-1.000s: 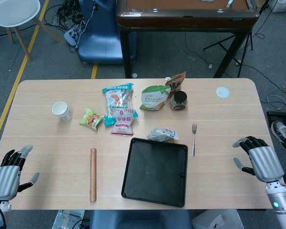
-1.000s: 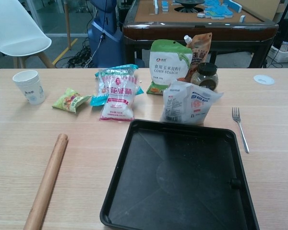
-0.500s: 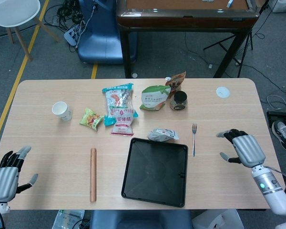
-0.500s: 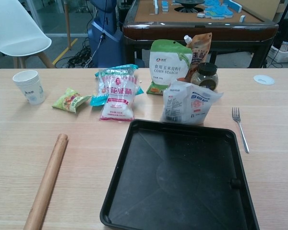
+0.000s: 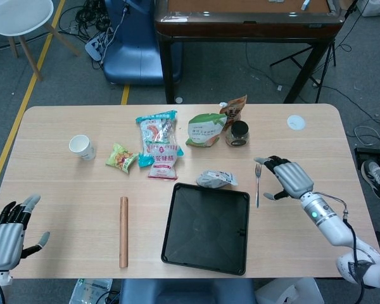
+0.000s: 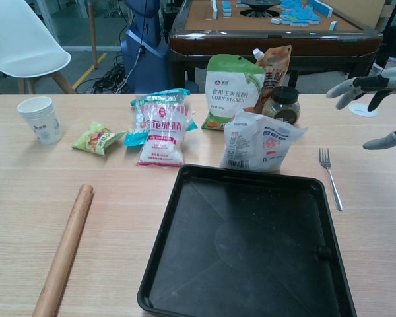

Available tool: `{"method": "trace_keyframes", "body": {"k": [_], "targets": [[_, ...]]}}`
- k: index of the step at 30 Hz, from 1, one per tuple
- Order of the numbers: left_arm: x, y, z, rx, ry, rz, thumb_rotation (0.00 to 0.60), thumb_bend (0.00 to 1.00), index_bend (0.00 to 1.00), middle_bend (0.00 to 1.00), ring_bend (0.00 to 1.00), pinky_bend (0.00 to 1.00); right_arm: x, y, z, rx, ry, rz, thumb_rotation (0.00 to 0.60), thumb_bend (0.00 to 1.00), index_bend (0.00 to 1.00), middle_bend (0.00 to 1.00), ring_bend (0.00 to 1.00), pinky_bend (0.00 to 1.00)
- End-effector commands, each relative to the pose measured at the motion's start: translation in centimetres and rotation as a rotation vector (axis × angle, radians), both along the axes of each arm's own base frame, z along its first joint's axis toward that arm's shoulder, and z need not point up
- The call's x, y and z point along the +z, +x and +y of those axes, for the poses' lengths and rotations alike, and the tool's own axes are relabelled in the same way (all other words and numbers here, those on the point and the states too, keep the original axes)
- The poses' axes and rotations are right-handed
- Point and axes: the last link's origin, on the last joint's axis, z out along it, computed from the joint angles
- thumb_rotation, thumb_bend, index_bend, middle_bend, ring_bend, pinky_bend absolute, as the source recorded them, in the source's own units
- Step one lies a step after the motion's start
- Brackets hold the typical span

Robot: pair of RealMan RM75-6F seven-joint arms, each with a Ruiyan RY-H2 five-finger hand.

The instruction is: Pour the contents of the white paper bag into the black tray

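Observation:
The white paper bag (image 5: 217,178) (image 6: 259,141) lies on the table just behind the far edge of the black tray (image 5: 208,227) (image 6: 247,247). The tray holds nothing. My right hand (image 5: 289,177) (image 6: 376,99) hovers open to the right of the bag, above the fork (image 5: 258,183) (image 6: 330,177), its fingers spread and pointing toward the bag. It touches nothing. My left hand (image 5: 7,235) is open at the table's near left corner, far from the bag, and shows only in the head view.
A wooden rolling pin (image 5: 123,230) (image 6: 63,251) lies left of the tray. Behind the bag stand a corn starch pouch (image 5: 206,128) (image 6: 233,91), a brown pouch and a dark jar (image 5: 238,133) (image 6: 281,104). Snack packets (image 5: 158,144) (image 6: 161,126) and a paper cup (image 5: 82,147) (image 6: 40,119) sit further left.
My right hand has moved from the table's right edge leftward and away from me, over the fork and toward the bag; it now enters the chest view. The left hand barely shifted.

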Motion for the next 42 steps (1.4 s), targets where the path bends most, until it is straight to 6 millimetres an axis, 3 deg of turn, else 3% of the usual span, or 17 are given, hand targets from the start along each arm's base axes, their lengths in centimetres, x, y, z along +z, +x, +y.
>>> {"method": "trace_keyframes", "body": {"k": [1, 10, 21, 42], "targets": [[-0.1, 0.1, 0.1, 0.001, 0.0, 0.002, 0.6, 0.26, 0.1, 0.13, 0.16, 0.07, -2.0, 0.9, -2.2, 0.014, 0.041, -0.018, 0.6, 0.06, 0.13, 0.21, 0.14, 0.23], [-0.3, 0.6, 0.1, 0.008, -0.001, 0.017, 0.6, 0.26, 0.1, 0.13, 0.16, 0.07, -5.7, 2.0, -5.4, 0.043, 0.095, -0.069, 0.6, 0.06, 0.13, 0.21, 0.14, 0.23], [-0.3, 1.0, 0.2, 0.018, 0.001, 0.034, 0.6, 0.26, 0.1, 0.13, 0.16, 0.07, -9.3, 2.7, -6.8, 0.089, 0.157, -0.086, 0.6, 0.06, 0.13, 0.24, 0.14, 0.23], [-0.5, 1.1, 0.4, 0.027, 0.002, 0.039, 0.6, 0.26, 0.1, 0.13, 0.16, 0.06, -12.0, 4.1, -9.1, 0.109, 0.189, -0.043, 0.6, 0.08, 0.13, 0.27, 0.14, 0.23]]}}
